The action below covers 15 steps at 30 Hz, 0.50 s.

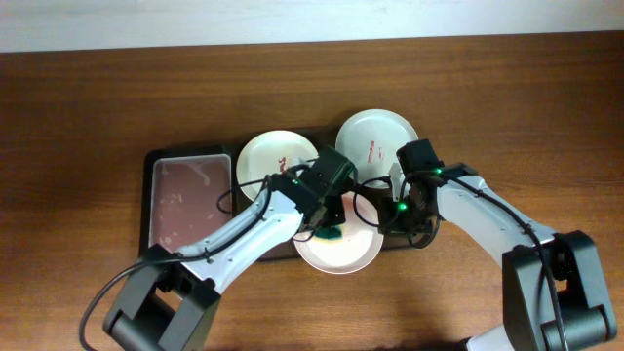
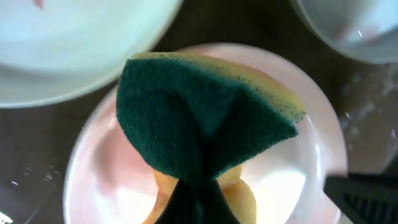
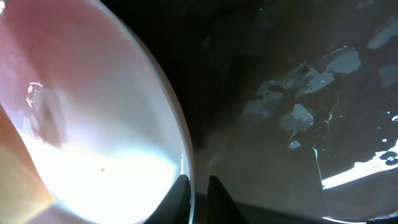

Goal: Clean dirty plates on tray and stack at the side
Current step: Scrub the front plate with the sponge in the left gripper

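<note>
Reaching in from front-left, left gripper (image 1: pixel 330 222) is clamped on green sponge (image 2: pixel 205 118) over pinkish plate (image 1: pixel 343 253) at tray (image 3: pixel 280 93) front; plate rim is pinched by right gripper (image 3: pixel 196 185), fingers narrow.

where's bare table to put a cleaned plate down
Bare wood right of the mint plate, beyond the right arm; also left of the sponge tray. Crowded: the tray middle, where left pincer and right pincer meet at the pinkish plate.
</note>
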{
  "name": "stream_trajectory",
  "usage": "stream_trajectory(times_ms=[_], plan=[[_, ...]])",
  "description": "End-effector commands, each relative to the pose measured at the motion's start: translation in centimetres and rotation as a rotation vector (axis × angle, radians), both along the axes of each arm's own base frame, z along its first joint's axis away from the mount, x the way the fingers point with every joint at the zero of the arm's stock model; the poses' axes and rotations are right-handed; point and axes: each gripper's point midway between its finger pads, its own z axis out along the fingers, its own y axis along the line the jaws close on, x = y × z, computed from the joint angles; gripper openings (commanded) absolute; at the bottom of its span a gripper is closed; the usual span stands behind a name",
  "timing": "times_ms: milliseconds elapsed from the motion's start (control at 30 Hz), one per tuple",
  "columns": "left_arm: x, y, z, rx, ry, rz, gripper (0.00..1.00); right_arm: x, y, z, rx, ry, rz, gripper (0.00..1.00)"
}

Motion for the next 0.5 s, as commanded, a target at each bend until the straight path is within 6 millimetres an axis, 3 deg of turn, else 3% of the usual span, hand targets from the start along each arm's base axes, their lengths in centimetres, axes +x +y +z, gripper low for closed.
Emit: stream_trajectory(times_ms=[0,267,333,467], plan=[[-0.8,-2.6,1.3,-0.085,0.005,0.007,0.00,-0.2,-0.3,-0.4,-0.019,0.009,-0.001,0.15],[-1.4,-5.5,-1.4,-0.189,0.078,0.045,0.00,-0.2,-0.2,-0.4,-0.019,0.037,-0.081,0.17],[-1.3,-5.1,-2.2,-0.163,0.076,0.063,0.00,-0.3,0.1,-0.2,0.002,0.081,-0.180,0.17],[-1.4,-2.6,-3.0,-0.044,0.064,0.100,0.00,-0.4,0.4,-0.1,0.016,0.097,-0.204,0.17]])
